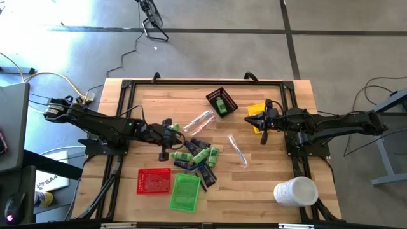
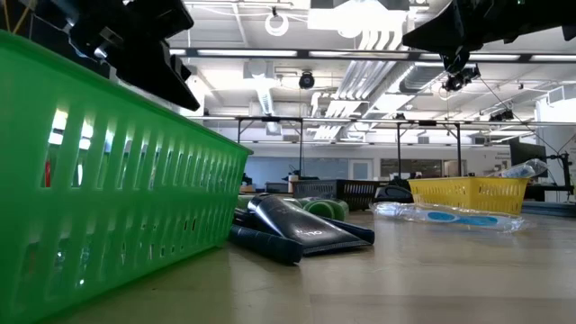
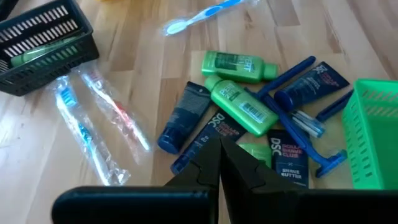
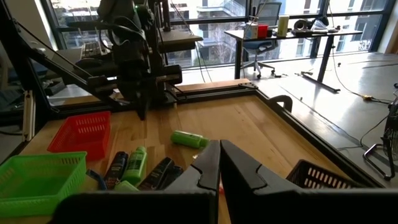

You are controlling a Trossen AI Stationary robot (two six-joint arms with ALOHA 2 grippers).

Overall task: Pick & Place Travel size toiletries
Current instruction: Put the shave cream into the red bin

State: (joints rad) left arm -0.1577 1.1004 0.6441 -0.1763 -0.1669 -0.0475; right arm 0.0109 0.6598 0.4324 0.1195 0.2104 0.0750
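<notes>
1. Green tray fills the near side of the low view, sitting at the bench's front edge right beside the red tray; black tray is toward the back edge with a green item in it, yellow tray by the right edge.
2. Toiletries are mostly heaped mid-bench, just behind the green tray: green bottles, dark tubes, a blue razor; wrapped toothbrushes lie apart toward the black tray, one more right of the heap.
3. Left gripper hovers at the heap's left side, fingers pressed together, holding nothing; right gripper hangs over the yellow tray, also closed and empty.
4. My take, nothing's picked yet; left arm needs to spread its fingers first, then go for a top bottle, not the tubes pinned under it.
5. Grab across the bottle's narrow width; it's flattish so it probably won't roll if pinched off-centre.
6. Razor's tangled in there, watch for dragging it along.
</notes>
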